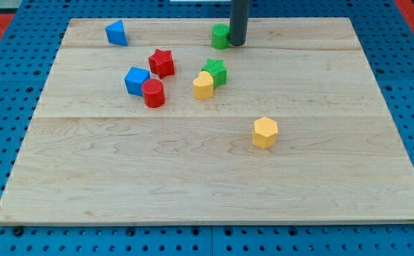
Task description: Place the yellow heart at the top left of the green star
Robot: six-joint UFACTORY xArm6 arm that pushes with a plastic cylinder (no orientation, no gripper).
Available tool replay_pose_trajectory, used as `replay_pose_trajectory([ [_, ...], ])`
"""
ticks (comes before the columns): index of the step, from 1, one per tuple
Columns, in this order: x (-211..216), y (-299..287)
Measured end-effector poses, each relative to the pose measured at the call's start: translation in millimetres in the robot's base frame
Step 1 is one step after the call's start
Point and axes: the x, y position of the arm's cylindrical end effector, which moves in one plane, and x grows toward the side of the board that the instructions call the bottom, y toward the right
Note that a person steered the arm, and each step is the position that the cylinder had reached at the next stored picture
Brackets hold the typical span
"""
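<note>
The yellow heart (203, 86) lies near the board's middle, touching the lower left side of the green star (215, 71). My tip (237, 43) stands near the view's top edge, well above and to the right of both, right beside a green block (220, 35) on its left.
A red star (161, 62) lies left of the green star. A blue cube (136, 80) and a red cylinder (153, 93) touch each other further left. A blue block (117, 33) sits at the top left. A yellow hexagon (264, 132) lies lower right. The wooden board (121, 178) ends near the tip.
</note>
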Motion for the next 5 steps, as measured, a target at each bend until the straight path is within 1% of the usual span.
replay_pose_trajectory([
  [1,-16.8,0.0],
  [2,-20.7,-2.5],
  [3,32.8,36.3],
  [4,143.7,68.9],
  [5,193.9,33.6],
])
